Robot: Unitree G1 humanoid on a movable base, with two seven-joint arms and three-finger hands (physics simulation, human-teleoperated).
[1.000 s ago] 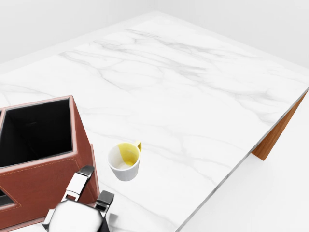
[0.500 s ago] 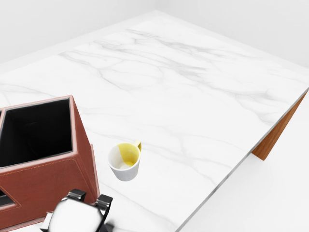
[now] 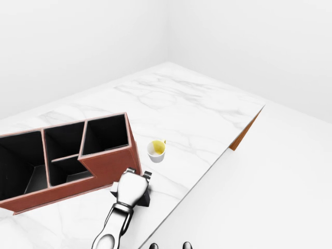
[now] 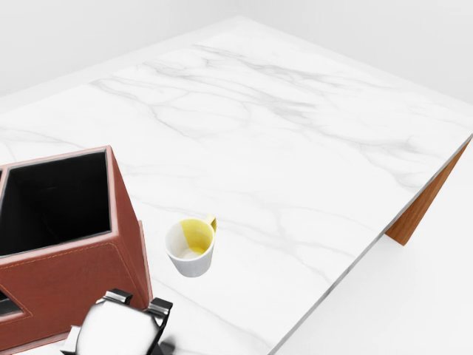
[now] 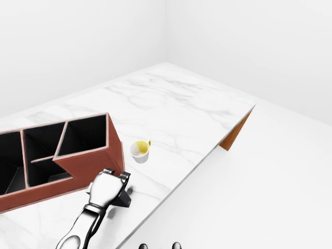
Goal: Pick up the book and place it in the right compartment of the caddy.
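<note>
On the marble table (image 3: pixel 197 111), the full brown caddy (image 3: pixel 106 161) with its compartments is shown only by the eye views; just its right compartment is caught by the head view. A white-and-yellow cup (image 4: pixel 191 247) is seen right of the caddy, apart from it. The left hand (image 3: pixel 130 188) is lowered onto a dark object, probably the book (image 3: pixel 143 199), beside the caddy's lower-right corner. Book axis and finger closure cannot be told.

Bare white room; marble table (image 4: pixel 310 133)
</note>
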